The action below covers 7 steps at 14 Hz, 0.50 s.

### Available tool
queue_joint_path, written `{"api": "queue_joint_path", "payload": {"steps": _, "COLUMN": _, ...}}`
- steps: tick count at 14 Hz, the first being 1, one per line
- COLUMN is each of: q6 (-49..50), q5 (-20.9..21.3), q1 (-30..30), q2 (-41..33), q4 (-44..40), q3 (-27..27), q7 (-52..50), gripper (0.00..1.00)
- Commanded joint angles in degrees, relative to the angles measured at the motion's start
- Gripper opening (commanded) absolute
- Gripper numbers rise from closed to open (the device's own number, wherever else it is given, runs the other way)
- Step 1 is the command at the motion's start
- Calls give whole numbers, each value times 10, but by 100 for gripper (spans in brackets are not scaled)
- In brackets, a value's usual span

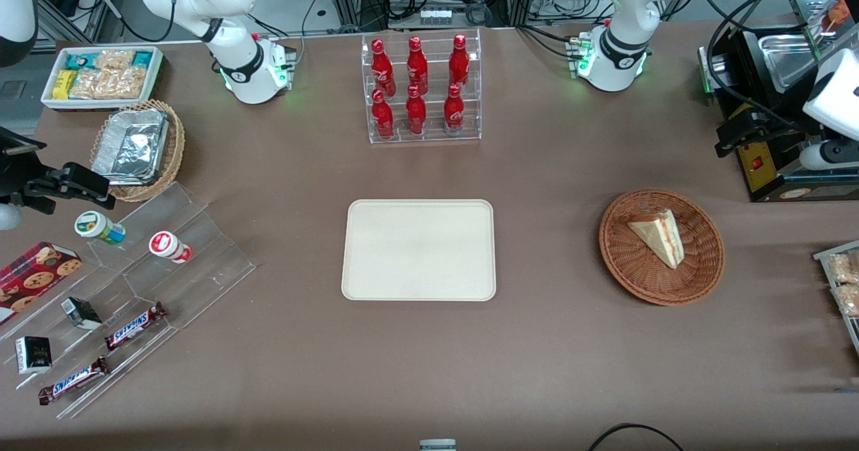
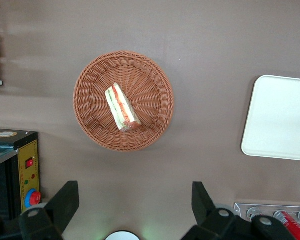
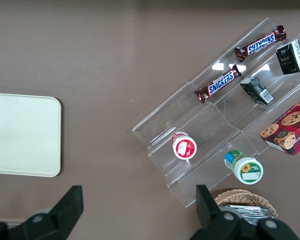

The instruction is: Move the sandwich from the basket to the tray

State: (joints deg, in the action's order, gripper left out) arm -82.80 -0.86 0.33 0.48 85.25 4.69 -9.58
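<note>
The cream tray [image 1: 419, 249] lay bare at the table's centre, one end cut off in the left wrist view. At its three o'clock in the front view sat the reddish-brown basket [image 1: 662, 246], holding the sandwich [image 1: 659, 237], a pale wedge edged red and green. The gripper [image 2: 135, 200] hung high above the table near the basket, fingers spread wide, empty.

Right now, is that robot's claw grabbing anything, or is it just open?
Left gripper: open and holding nothing, up above the table; the sandwich lies untouched in the basket.
</note>
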Motion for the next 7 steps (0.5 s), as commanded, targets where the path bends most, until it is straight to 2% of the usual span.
{"api": "queue_joint_path", "payload": {"steps": 1, "q6": -2, "q5": 2, "q1": -2, "q2": -6, "q4": 4, "q3": 1, "q7": 2, "gripper": 100}}
{"api": "queue_joint_path", "payload": {"steps": 7, "q6": -10, "q5": 9, "q1": 28, "q2": 5, "q4": 12, "q3": -5, "q7": 7, "gripper": 100}}
